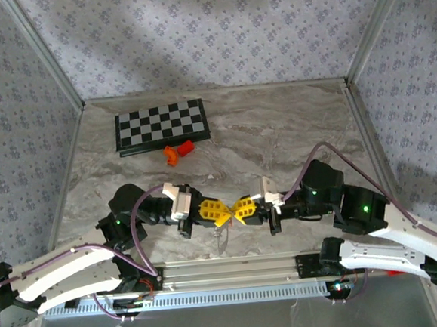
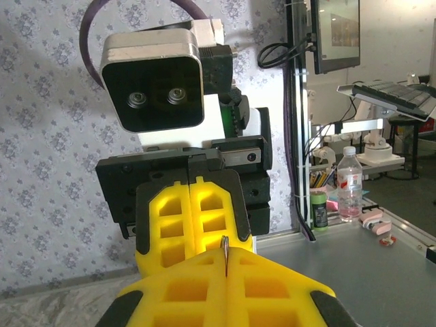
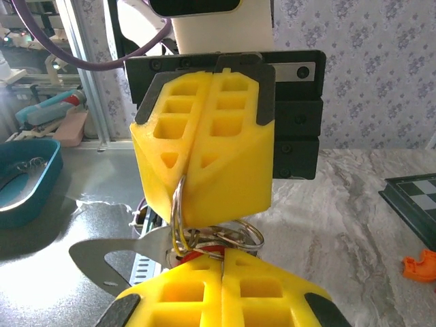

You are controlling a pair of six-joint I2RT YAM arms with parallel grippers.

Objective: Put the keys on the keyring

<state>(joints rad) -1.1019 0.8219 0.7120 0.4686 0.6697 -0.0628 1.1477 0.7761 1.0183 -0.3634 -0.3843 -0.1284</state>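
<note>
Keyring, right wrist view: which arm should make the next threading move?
Right, most likely. The left tool is shut on the wire of the keyring, steadying it. The right tool is shut tip to tip against it, at the rings where the silver key sits, so it can work the key along.

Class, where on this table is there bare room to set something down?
Bare: the table right of the chessboard and orange blocks; also left of the chessboard. Crowded: near centre, where the left gripper meets the right gripper.

Left tool (image 1: 222, 213) yellow, keyring (image 3: 178, 211) silver-red, board (image 1: 161, 127) black-and-white chequered.
</note>
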